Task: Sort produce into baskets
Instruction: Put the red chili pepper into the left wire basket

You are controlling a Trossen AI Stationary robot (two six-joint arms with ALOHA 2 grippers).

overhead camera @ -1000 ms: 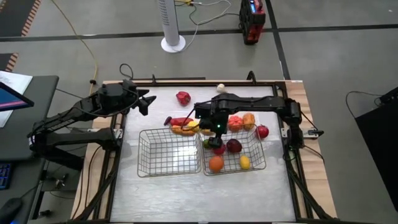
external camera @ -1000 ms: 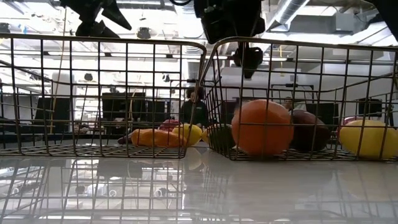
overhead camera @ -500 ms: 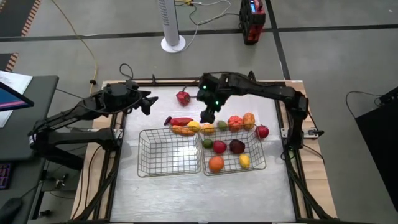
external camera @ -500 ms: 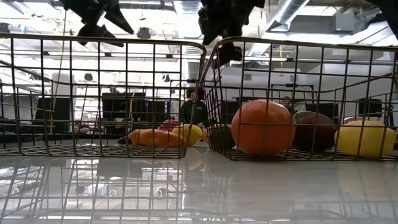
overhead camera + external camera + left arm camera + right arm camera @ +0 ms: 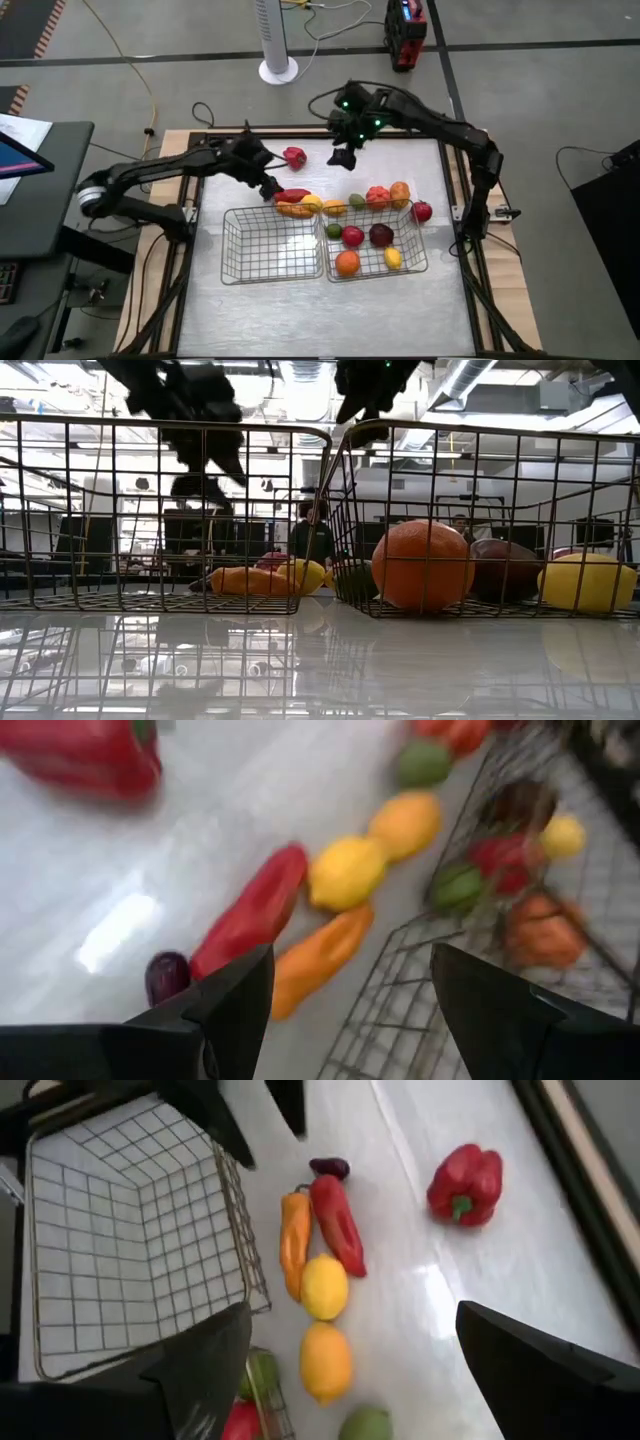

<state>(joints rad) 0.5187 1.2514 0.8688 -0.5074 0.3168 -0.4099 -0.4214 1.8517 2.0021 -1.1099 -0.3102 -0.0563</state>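
Left hand (image 5: 270, 187) moved over produce, spread — right hand (image 5: 345, 158) spread; 2 baskets (image 5: 272, 245).

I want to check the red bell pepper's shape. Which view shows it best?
The right wrist view: the bell pepper is sharp, whole, stem visible. High view shows it tiny; left wrist cuts it at the edge; low view doesn't show it.

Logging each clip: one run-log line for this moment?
left tool: open, over red chili | right tool: open, empty | left basket: empty | right basket: five pieces
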